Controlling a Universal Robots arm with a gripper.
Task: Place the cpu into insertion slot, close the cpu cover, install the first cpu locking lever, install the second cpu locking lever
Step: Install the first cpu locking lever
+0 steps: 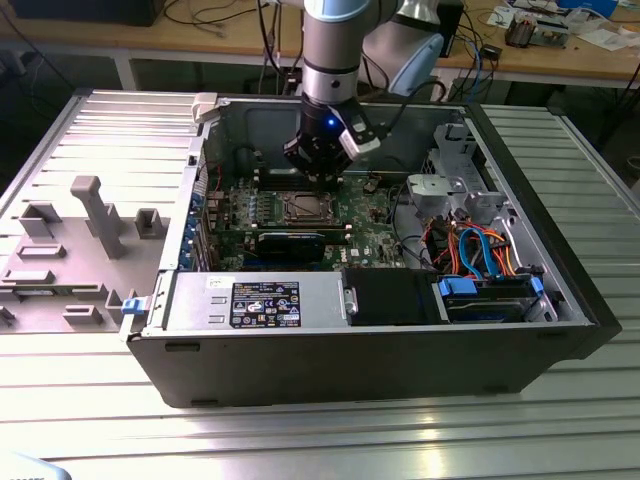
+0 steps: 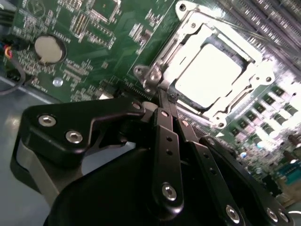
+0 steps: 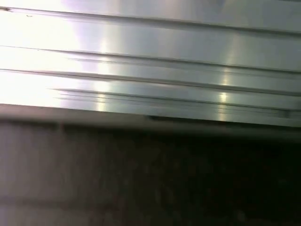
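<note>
One open computer case [image 1: 380,340] lies on the ribbed metal counter [image 1: 100,400], and inside it one green motherboard [image 2: 117,42] carries the single insertion slot [image 1: 303,208], beside which one long black graphics card [image 1: 292,241] sits. In the second wrist view the one cpu [image 2: 210,75] lies seated in the insertion slot, its bright top showing through the window of the one cpu cover [image 2: 188,35] lying flat over it. The one gripper [image 2: 165,96] hovers just beside a corner of the insertion slot, its two black jaws clenched together at the tips and grasping nothing.
</note>
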